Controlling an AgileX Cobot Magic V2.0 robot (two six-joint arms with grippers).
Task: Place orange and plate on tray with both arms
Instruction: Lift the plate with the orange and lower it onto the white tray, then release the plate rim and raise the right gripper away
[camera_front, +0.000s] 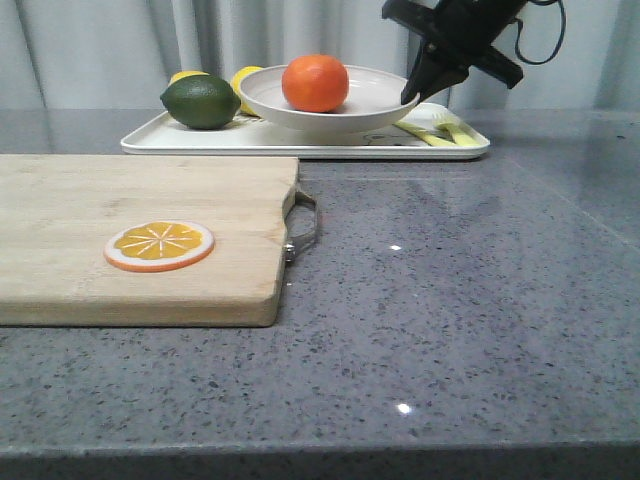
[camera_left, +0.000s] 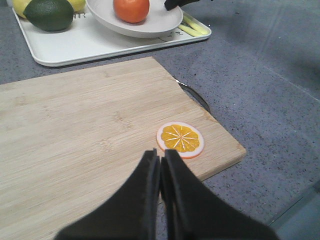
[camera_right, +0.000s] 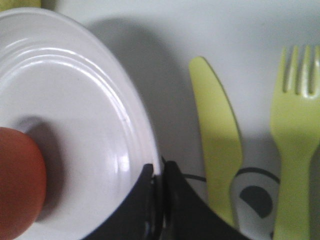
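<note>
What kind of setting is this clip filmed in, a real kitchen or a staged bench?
Probably a staged kitchen-style bench rather than a real kitchen: a grey speckled countertop backed by plain curtains, with a wooden cutting board carrying a flat orange slice, a plate, and a tray set with fruit and plastic cutlery.

the left gripper (camera_left: 161, 165) hangs over the wooden cutting board (camera_left: 90, 135), its two dark fingers pressed together with nothing between them; just beyond the tips an orange slice (camera_left: 180, 139) lies flat on the board near its corner; past the board's far edge sits the tray (camera_left: 75, 45) on the grey speckled counter (camera_left: 260, 90); just above the tray the right gripper holds the plate (camera_left: 150, 22) with the orange (camera_left: 131, 10) by its rim; a green lime (camera_left: 49, 14) lies beside the plate, with yellow fruit behind it; yellow cutlery (camera_left: 192, 26) lies on the tray's other side.
</note>
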